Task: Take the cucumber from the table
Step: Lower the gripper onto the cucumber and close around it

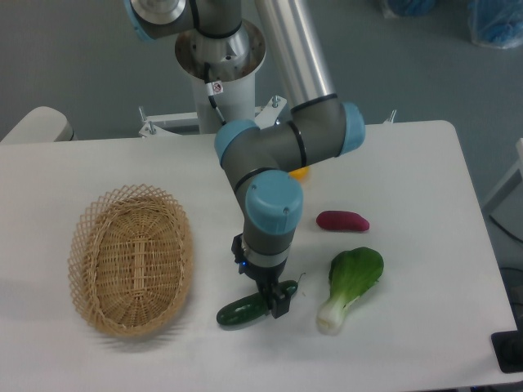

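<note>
The gripper point(273, 301) is above the cucumber point(248, 307), over its middle; whether its fingers are apart or clamped, I cannot tell. The cucumber lies flat on the table point(425, 163), between basket point(131, 259) and bok choy point(351, 285).

You have one fixed view, set high off the near edge of the table point(425, 163) and angled down toward the robot base point(219, 57) at the far side. It takes in nearly the whole tabletop; the near-left corner is probably cropped.
</note>
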